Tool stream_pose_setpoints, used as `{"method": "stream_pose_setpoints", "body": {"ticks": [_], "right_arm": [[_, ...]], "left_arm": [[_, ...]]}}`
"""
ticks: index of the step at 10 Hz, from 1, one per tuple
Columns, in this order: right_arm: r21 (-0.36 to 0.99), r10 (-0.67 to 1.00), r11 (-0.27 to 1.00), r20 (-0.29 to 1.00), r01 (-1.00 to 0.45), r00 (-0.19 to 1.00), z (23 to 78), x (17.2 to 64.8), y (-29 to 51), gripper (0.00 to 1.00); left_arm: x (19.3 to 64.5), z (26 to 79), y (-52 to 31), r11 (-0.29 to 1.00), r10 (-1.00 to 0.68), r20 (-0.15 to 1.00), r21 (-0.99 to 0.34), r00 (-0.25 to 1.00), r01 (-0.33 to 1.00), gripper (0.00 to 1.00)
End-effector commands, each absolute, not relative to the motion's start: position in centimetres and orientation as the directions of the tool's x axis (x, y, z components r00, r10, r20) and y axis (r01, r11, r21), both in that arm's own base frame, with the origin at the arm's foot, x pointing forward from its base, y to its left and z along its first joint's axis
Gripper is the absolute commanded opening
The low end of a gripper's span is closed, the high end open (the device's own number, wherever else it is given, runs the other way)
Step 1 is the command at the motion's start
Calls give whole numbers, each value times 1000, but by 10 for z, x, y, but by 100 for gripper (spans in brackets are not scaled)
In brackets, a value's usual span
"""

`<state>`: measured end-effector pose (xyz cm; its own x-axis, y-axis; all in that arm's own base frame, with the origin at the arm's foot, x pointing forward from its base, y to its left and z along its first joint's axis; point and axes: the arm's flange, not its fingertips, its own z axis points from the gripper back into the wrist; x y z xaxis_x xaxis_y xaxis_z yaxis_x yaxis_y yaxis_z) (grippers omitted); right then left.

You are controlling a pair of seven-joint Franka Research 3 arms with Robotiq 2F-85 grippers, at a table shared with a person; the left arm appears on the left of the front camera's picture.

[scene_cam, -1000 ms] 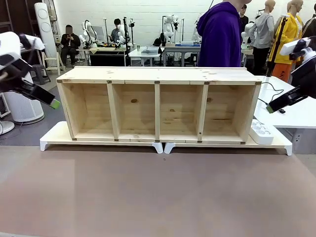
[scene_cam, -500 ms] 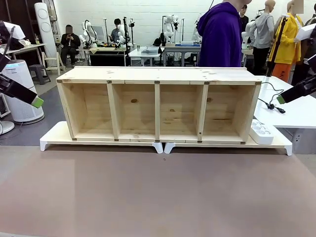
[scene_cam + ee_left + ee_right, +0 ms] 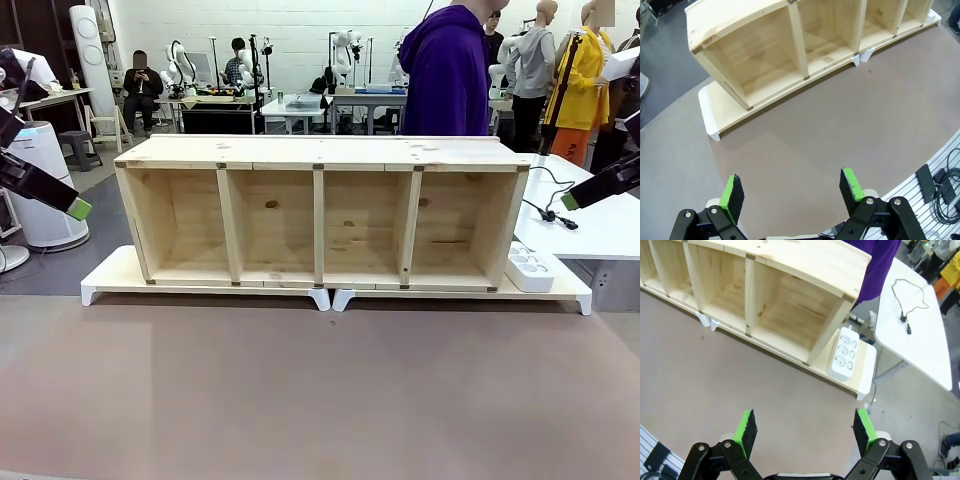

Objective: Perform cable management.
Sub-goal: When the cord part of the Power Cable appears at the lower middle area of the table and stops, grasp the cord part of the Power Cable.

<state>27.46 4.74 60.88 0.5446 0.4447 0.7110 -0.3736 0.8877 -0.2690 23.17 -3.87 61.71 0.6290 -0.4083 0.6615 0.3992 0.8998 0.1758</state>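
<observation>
The left hand [image 3: 791, 189] hangs in the air with its 2 green-padded fingers spread wide and nothing between them. Straight below it lies the bare brown surface [image 3: 840, 125]. Ahead of its fingertips stands a wooden shelf unit [image 3: 320, 150] with 4 open compartments, all facing this hand. The unit rests on 2 white risers [image 3: 110, 275] set end to end, and the nearest riser corner sticks out on the side of the hand's left pad.

Beyond the shelf unit, on the side away from both hands, a person [image 3: 445, 70] in a purple hooded top stands close against its back edge.

A white power strip [image 3: 845, 352] lies flat on the end of the riser, just beside the shelf unit's outer wall. It is ahead of the right hand [image 3: 805, 426], roughly in line with that hand's right pad.

Farther ahead of the right hand, past the power strip, is a white surface [image 3: 930, 355]. The cable [image 3: 910, 330] lies on it in a loose loop, its small black plug end pointing back toward the hand. The cable touches neither hand and is not plugged into the strip.

The right hand is raised off the brown surface, fingers as wide apart as the left hand's, holding nothing.
</observation>
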Motion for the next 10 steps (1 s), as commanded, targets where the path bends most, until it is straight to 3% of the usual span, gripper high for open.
{"method": "stream_pose_setpoints", "body": {"ticks": [1,10], "right_arm": [[-268,444,888,710,-374,547,607,277,47,100],[-268,444,888,710,-374,547,607,277,47,100]], "left_arm": [[235,618,-38,897,-412,669,180,619,403,100],[235,618,-38,897,-412,669,180,619,403,100]]}}
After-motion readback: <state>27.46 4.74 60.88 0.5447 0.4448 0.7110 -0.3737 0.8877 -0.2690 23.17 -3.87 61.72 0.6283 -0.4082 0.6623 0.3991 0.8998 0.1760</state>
